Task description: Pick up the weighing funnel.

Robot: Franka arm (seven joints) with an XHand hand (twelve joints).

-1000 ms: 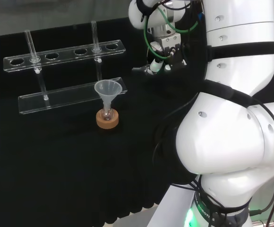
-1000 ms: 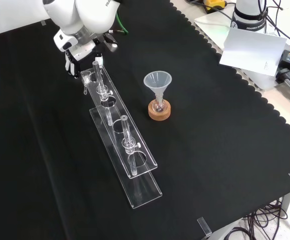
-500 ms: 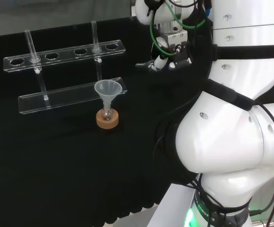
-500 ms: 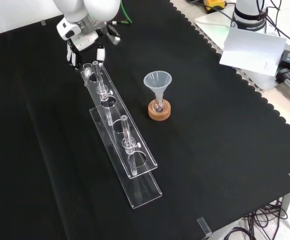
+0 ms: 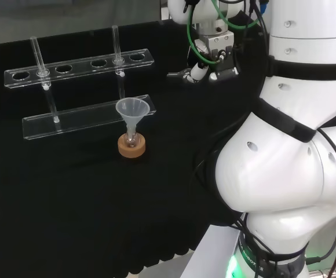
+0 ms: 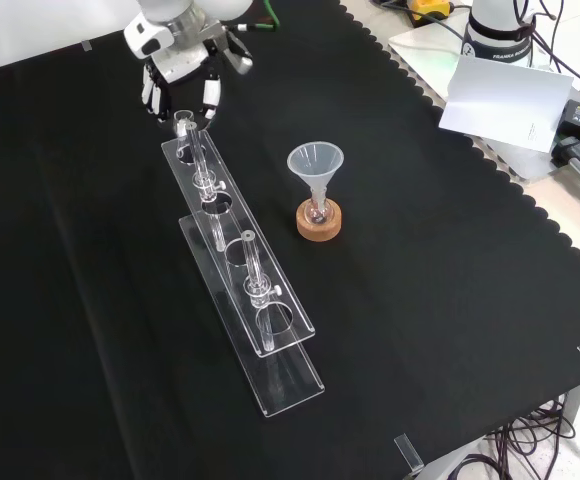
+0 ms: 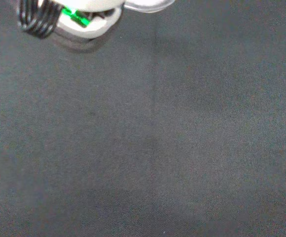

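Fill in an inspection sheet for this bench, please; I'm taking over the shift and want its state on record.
surface: black cloth, flat, no spills seen.
job's things: clear glass weighing funnel, at the hand's fingers.
clutter: clear rack with two tubes upright; funnel mouth up, stem in a small flask on a cork ring.
hand: the hand is over the cloth by the rack's far end in the front view; it holds the weighing funnel.
cables: green cable at the wrist; loose cables below the bench's edge.
surroundings: white sheet beyond the cloth's scalloped edge.
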